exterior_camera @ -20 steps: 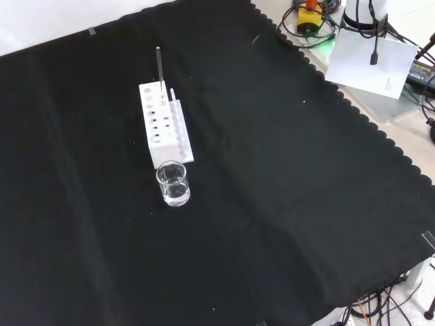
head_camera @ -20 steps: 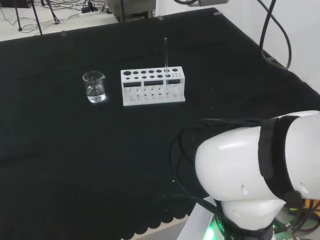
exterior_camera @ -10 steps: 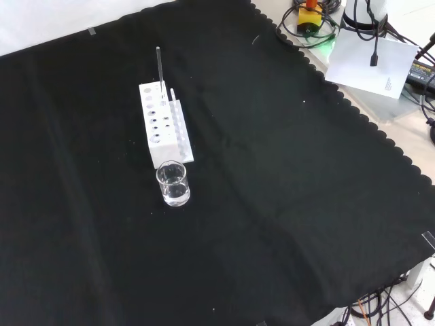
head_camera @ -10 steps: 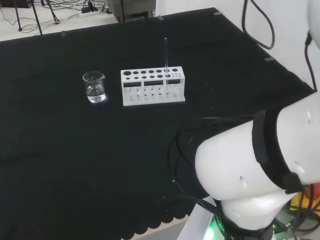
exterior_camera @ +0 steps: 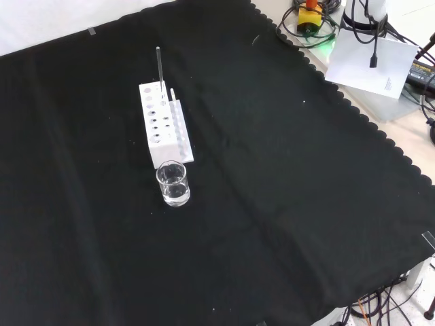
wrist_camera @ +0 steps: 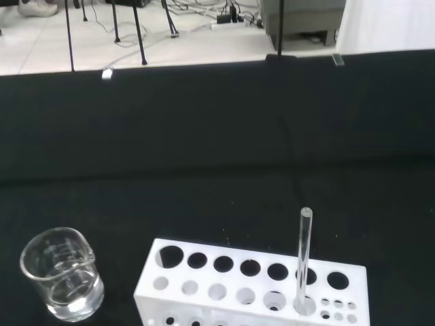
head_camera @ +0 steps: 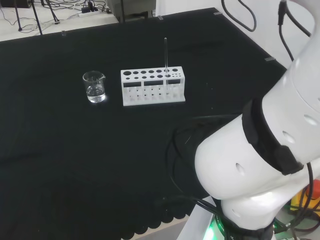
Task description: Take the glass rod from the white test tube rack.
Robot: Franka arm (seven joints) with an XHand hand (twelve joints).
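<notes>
A white test tube rack (head_camera: 152,86) stands on the black cloth, with a thin glass rod (head_camera: 165,54) upright in a hole near its right end in the head view. In the front view the rack (exterior_camera: 163,129) runs away from the camera and the rod (exterior_camera: 159,65) rises from its far end. The wrist view looks at the rack (wrist_camera: 253,285) from a short way off, with the rod (wrist_camera: 303,255) upright in one of its holes.
A small clear glass beaker (head_camera: 94,87) with a little liquid stands left of the rack in the head view, and just in front of the rack (exterior_camera: 172,183) in the front view. The arm's white links (head_camera: 260,165) fill the head view's lower right.
The arm's white links have swung upward at the head view's right. The rack, rod and beaker have not moved.
</notes>
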